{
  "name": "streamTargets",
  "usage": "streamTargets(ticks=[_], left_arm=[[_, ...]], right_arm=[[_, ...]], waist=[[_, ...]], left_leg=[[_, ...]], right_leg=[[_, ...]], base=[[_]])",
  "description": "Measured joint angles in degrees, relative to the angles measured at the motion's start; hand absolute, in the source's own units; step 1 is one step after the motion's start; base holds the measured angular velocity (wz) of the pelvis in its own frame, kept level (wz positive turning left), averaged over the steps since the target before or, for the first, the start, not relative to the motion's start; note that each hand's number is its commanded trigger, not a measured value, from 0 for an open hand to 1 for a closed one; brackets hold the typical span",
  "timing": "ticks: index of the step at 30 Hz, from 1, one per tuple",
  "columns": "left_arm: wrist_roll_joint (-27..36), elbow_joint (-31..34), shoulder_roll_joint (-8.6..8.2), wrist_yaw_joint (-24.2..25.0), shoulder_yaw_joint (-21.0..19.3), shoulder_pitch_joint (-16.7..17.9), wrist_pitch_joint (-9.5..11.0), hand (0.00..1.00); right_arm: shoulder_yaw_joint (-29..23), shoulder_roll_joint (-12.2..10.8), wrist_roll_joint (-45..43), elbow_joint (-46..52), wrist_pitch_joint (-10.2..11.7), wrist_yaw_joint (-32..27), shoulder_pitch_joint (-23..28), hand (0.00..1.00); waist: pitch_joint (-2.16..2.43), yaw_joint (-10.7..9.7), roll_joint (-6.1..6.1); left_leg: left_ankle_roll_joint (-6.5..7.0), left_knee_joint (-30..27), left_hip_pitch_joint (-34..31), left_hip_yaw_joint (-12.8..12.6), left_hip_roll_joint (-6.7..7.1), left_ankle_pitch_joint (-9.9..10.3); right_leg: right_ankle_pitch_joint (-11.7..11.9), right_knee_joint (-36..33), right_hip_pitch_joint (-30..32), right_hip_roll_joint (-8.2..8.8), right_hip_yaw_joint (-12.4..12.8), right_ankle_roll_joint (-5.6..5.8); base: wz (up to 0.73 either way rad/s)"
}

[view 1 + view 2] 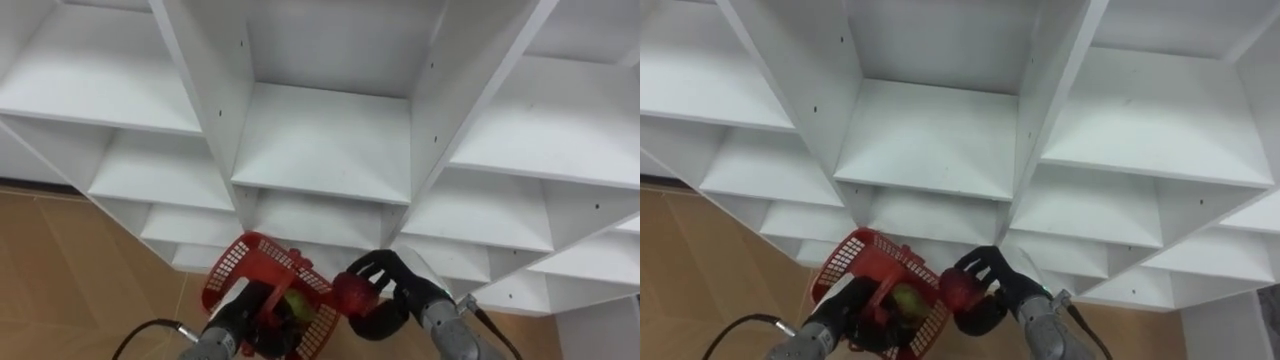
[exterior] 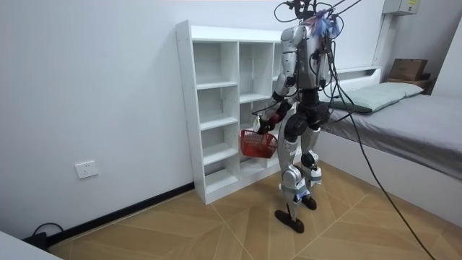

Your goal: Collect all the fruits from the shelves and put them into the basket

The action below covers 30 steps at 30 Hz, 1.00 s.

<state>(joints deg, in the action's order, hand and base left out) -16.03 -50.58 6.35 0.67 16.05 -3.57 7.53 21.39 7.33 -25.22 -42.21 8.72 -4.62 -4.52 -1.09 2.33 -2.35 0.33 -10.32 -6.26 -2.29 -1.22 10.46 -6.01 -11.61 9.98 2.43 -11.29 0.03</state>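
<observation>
I stand right in front of the white closet [image 1: 320, 140], whose shelves in view are bare. My left hand [image 1: 238, 312] is curled round the handle of a red plastic basket [image 1: 236, 262], held low before the shelves. A green-yellow fruit [image 1: 298, 305] lies inside the basket. My right hand [image 1: 398, 288] is shut on a red apple [image 1: 354, 293], just to the right of the basket's rim and slightly above it. In the room view the basket [image 2: 258, 144] hangs at thigh height between me and the closet [image 2: 216, 108].
Wooden floor [image 1: 70, 260] lies to the lower left of the shelves. A bed [image 2: 404, 115] stands behind me on the room view's right. A white wall with a socket [image 2: 85, 170] runs along the room view's left.
</observation>
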Motion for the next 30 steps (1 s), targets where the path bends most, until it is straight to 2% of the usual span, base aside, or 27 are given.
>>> streamTargets(ticks=[9, 14, 24, 30], left_arm=[[-0.04, 0.09, -0.26, -0.03, 0.0, -0.47, 0.0, 1.0], [-2.41, 1.15, -0.35, 0.02, 0.6, -0.39, 0.0, 1.0], [-3.72, 2.18, -0.44, 0.31, 1.22, -0.37, -0.01, 1.0], [-3.72, 2.17, -0.91, 0.14, 2.32, -0.47, 0.01, 1.0]], right_arm=[[0.0, -0.06, -0.06, -0.5, 0.04, -1.59, -0.06, 1.0], [-0.02, -0.39, -0.02, -3.68, 0.04, -1.46, -1.55, 1.0], [2.43, -1.12, 0.48, -6.87, -0.06, 1.03, -1.97, 1.0], [2.77, -1.45, 0.43, -8.32, -0.04, 2.7, -2.38, 1.0]], waist=[[0.02, -0.08, -0.05], [0.01, -0.13, -0.1], [-0.04, 0.05, 0.01], [-0.11, 1.2, 0.36]], left_leg=[[0.0, -0.61, -1.23, 0.26, 0.07, -0.01], [0.0, -0.58, -1.28, 0.23, 0.08, -0.01], [0.0, -0.63, -1.48, 0.24, 0.08, -0.01], [0.0, -1.08, -2.28, 0.51, 0.08, -0.01]], right_leg=[[0.0, -0.12, 1.09, 0.14, -0.45, 0.0], [0.0, -0.14, 1.09, 0.24, -0.68, 0.0], [0.0, -0.1, 0.79, 0.34, -1.16, 0.0], [-0.01, -0.08, 1.15, 0.43, -1.72, -0.01]], base=[[0.02], [0.0], [0.02], [0.05]])
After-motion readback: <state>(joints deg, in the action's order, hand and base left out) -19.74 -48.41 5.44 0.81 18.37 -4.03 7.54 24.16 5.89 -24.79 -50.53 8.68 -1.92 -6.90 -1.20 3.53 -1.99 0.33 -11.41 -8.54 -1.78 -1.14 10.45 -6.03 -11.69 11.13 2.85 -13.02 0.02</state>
